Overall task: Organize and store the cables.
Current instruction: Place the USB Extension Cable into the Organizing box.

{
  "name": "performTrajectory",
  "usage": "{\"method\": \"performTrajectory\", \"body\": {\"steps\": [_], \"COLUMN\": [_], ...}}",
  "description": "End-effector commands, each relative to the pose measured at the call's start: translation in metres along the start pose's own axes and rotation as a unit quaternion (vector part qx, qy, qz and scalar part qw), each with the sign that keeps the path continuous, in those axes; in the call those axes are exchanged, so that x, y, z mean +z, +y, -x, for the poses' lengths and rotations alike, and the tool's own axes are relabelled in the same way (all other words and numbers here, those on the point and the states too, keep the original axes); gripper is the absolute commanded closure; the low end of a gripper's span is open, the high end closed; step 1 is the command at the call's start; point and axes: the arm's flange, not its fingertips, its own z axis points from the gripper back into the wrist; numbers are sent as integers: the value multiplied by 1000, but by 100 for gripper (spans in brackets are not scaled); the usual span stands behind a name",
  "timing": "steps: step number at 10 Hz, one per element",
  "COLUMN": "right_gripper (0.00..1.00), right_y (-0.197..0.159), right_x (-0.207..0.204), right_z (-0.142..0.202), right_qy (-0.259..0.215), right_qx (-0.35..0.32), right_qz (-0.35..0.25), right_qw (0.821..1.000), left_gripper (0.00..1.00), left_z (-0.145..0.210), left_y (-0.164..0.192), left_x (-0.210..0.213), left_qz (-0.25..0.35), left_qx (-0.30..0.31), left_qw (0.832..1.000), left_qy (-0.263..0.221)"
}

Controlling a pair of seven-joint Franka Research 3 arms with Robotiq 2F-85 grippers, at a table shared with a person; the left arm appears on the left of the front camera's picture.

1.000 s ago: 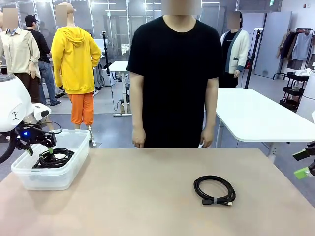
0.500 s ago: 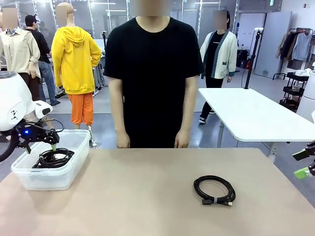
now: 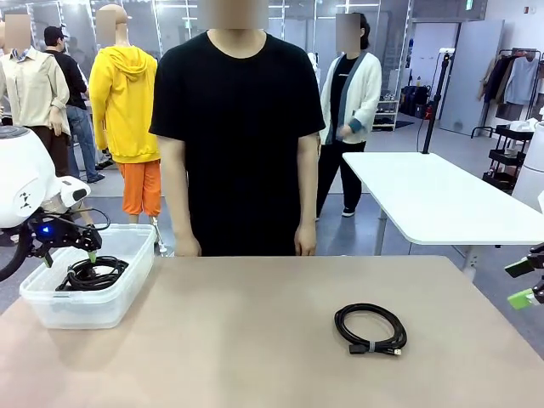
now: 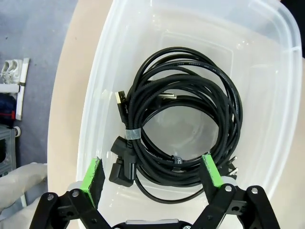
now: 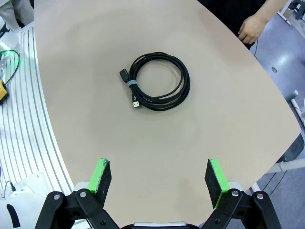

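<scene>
While left gripper (image 4: pixel 150 164) hangs wide open, empty, above black coiled cords (image 4: pixel 228 109) in clear plastic bin (image 4: pixel 95 95), right gripper (image 5: pixel 157 167), likewise spread and empty, overlooks another black coil (image 5: pixel 185 86) on tan table (image 5: pixel 95 124).

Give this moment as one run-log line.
left gripper: open, over bin | bin: coiled cables inside | right gripper: open, empty | table: one coiled cable

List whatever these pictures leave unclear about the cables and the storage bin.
- Cable count in the clear bin: in the left wrist view the coils overlap, and in the front view the translucent wall blurs them.
- Bin's near end: in the left wrist view the left gripper covers it.
- Right gripper: in the front view it is cut off by the right edge.
</scene>
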Motion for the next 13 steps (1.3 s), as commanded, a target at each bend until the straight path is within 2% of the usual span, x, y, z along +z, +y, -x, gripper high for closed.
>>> {"method": "performTrajectory", "body": {"steps": [1,4,6,7,8,10,13], "right_gripper": [0,0,0,0,0,0,0], "right_y": [-2,-2,-2,-2,-2,-2,-2], "right_x": [0,0,0,0,0,0,0], "right_z": [0,0,0,0,0,0,0], "right_qy": [-7,-7,-7,-7,-7,-7,-7], "right_qx": [4,4,4,4,4,4,4], "right_qz": [-1,-1,-1,-1,-1,-1,-1], "right_qw": [1000,1000,1000,1000,1000,1000,1000], "left_gripper": [0,0,0,0,0,0,0], "left_z": [-5,0,-9,5,21,64,143], "left_y": [1,0,8,20,31,48,58], "left_x": [0,0,58,91,121,160,175], "left_qz": [1,0,27,36,74,85,123], "left_qx": [-6,0,-74,-131,-160,-233,-362], "left_qw": [1000,1000,996,989,982,965,916], "left_qy": [-1,0,-43,-52,-69,-84,-122]}}
